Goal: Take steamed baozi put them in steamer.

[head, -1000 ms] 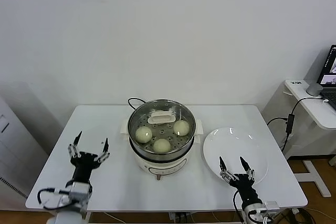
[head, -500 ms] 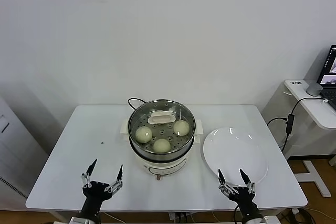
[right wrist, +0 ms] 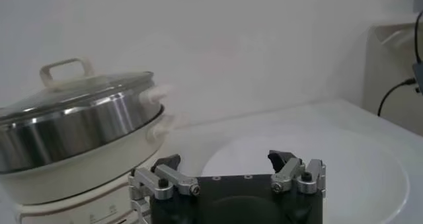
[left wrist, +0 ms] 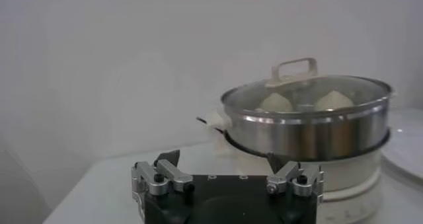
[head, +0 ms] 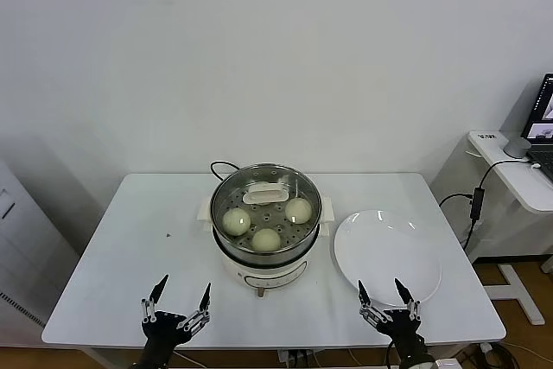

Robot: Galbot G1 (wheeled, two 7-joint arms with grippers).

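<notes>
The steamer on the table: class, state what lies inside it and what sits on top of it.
Inside the steamer, three steamed baozi rest on the perforated floor. A glass lid with a white handle covers it. The handle hides part of the floor, so a fourth bun cannot be confirmed.

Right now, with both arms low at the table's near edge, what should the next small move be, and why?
Probably none beyond parking: three baozi sit in the steamer under its glass lid, the plate is bare, and the left gripper and right gripper are open, holding nothing.
</notes>
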